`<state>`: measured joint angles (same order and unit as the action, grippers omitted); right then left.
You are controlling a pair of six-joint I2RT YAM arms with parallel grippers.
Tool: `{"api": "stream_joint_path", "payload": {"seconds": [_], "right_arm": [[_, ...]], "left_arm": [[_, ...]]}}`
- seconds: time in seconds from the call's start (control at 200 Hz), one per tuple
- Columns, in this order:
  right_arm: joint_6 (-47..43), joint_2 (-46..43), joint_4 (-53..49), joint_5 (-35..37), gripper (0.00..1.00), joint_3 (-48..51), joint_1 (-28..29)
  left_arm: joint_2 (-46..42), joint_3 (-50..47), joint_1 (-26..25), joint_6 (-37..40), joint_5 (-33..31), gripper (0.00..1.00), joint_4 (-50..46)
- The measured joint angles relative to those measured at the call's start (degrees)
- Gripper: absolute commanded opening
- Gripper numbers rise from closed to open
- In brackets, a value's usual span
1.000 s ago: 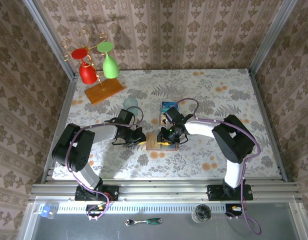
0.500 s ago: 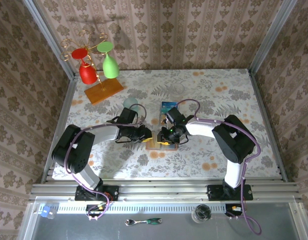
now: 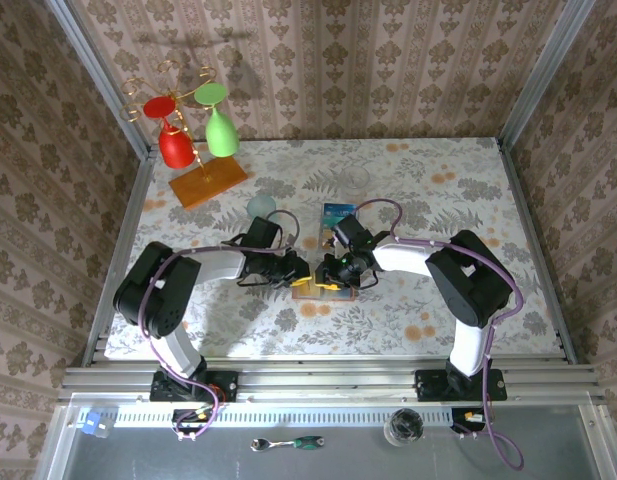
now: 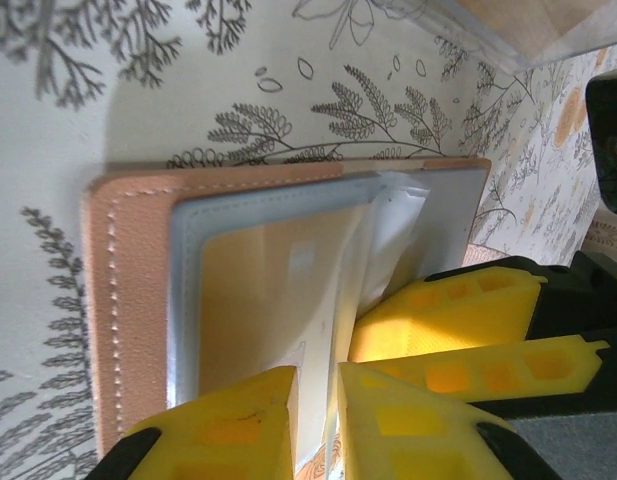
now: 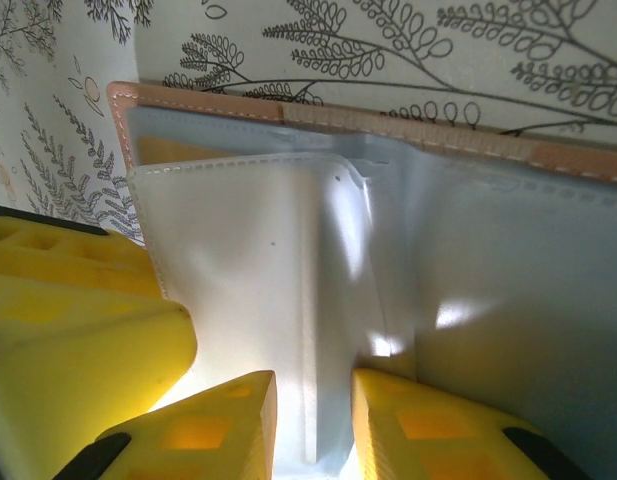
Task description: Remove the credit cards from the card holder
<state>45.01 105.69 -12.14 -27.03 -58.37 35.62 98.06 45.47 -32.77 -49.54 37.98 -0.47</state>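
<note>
The brown card holder (image 3: 310, 288) lies open on the table between my two grippers. In the left wrist view its brown border (image 4: 128, 300) frames a grey-blue pocket holding an orange-tan credit card (image 4: 258, 280). My left gripper (image 4: 318, 385) (image 3: 298, 272) has its jaws part open around a clear leaf's thin edge at the pocket mouth. My right gripper (image 5: 313, 400) (image 3: 331, 270) is part open around a raised pale inner pocket leaf (image 5: 248, 260). A clear plastic box with a teal-blue part stands on the table behind the holder.
A wooden rack (image 3: 206, 182) with a red glass (image 3: 175, 146) and a green glass (image 3: 221, 131) stands at the back left. A clear glass (image 3: 261, 207) sits just behind my left arm. Walls close in the table's back and sides.
My left gripper has slid right from beside the holder onto its left side and opened slightly around the clear leaf's edge. The right arm has stayed put.
</note>
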Motion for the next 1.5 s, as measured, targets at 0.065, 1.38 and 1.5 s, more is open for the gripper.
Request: {"api": "stream_joint_path", "payload": {"seconds": [0.065, 1.38, 1.5], "right_arm": [[0.0, 0.0, 0.0, 0.0, 0.27, 0.0, 0.0], [-0.5, -20.6, 0.2, 4.4, 0.28, 9.0, -7.4], [-1.2, -22.1, 0.0, 4.6, 0.28, 9.9, -7.9]], "left_arm": [[0.2, 0.1, -0.3, -0.2, 0.2, 0.15, 0.2], [5.2, 11.8, -5.7, -1.0, 0.9, 0.21, -2.1], [7.1, 13.8, -6.7, -1.1, 0.9, 0.25, -2.4]]}}
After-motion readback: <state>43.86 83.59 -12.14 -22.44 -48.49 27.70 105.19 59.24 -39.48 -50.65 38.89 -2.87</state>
